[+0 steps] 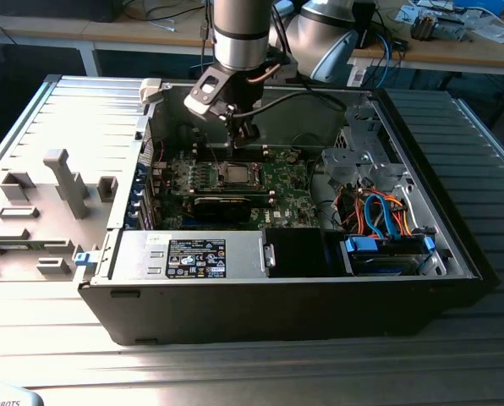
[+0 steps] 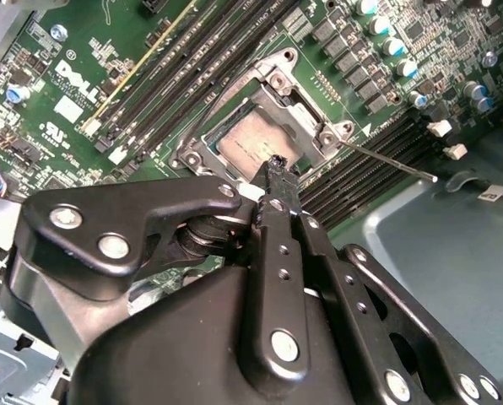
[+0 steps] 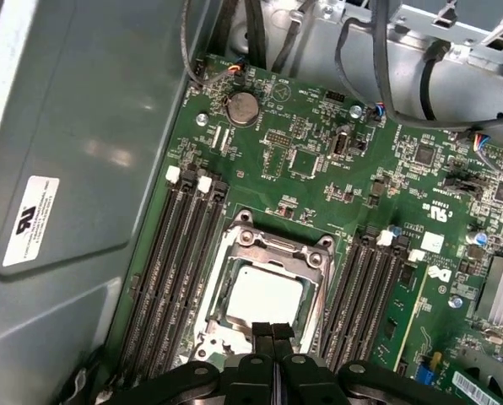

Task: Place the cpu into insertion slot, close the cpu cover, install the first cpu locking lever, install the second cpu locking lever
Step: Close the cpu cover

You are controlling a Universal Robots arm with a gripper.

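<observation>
A: Hand state?
B: The hand (image 3: pixel 273 332) was fully closed. Its two fingertips (image 3: pixel 262 335) were pressed together with nothing gripped between them. In the second wrist view it read as a single black point.
A: Where was it?
B: The tip sat at the near edge of the cpu (image 3: pixel 264 297). Whether it touched or hung just above couldn't be told.
A: And the cpu?
B: It lay flat in the insertion slot (image 2: pixel 250 112), silver top up. The cpu cover (image 3: pixel 278 250) lay around it, and the chip showed through the cover's window.
A: Levers?
B: One thin wire lever (image 2: pixel 386 160) stuck out sideways from a socket corner, crossing over the memory slots. It wasn't tucked in.
A: Beyond the socket?
B: Long black memory slots (image 3: pixel 163 270) ran along both sides of it on the green circuit board (image 3: pixel 319 177). A coin cell (image 3: pixel 241 108) sat farther back, with the grey case wall behind it.
A: Exterior view?
B: Nearest was the ribbed metal surface (image 1: pixel 235 364), which carried the open computer case (image 1: pixel 277 304). Blue and orange cables (image 1: pixel 379 211) were bundled inside, toward the exterior view's right. Mid-board, the hand (image 1: pixel 243 134) was just above the cpu (image 1: pixel 235 175). The arm (image 1: pixel 239 34) rose straight up behind it.
</observation>
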